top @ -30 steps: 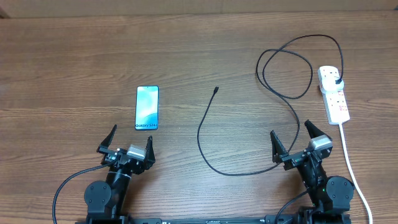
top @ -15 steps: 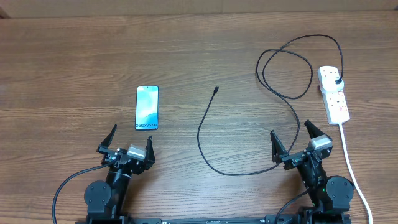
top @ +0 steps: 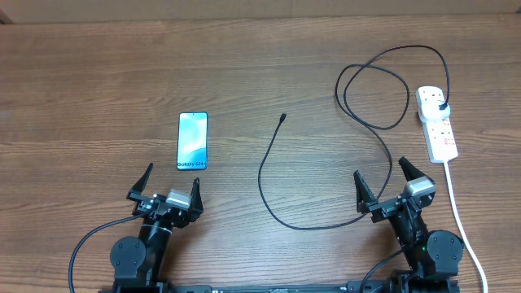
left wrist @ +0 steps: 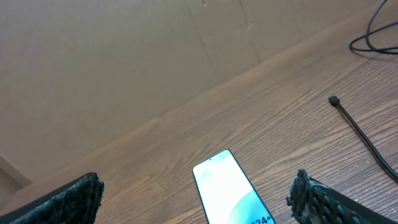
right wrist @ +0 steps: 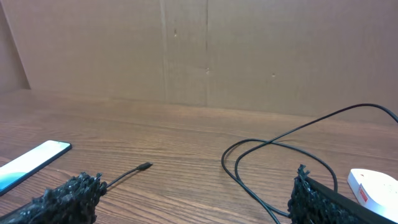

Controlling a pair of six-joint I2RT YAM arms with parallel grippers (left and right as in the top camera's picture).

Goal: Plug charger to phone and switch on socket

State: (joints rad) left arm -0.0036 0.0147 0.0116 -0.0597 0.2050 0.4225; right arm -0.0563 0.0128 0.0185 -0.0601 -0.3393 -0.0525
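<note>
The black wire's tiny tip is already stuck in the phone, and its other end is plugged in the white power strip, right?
Not quite. The tip of the charger lies bare on the table, well apart from the phone; the overhead view shows it. Its other end is indeed plugged in the socket.

The slim rectangular blue-screened smartphone (top: pixel 193 141) is lying left of centre on the brown wooden table (top: pixel 98 81). The long thin black charger cable (top: pixel 260 172) is looping rightward, its tip (top: pixel 282 119) lying well apart from the phone, its plug (top: pixel 440 107) sitting in the white elongated power strip (top: pixel 437 124) at far right.
</note>
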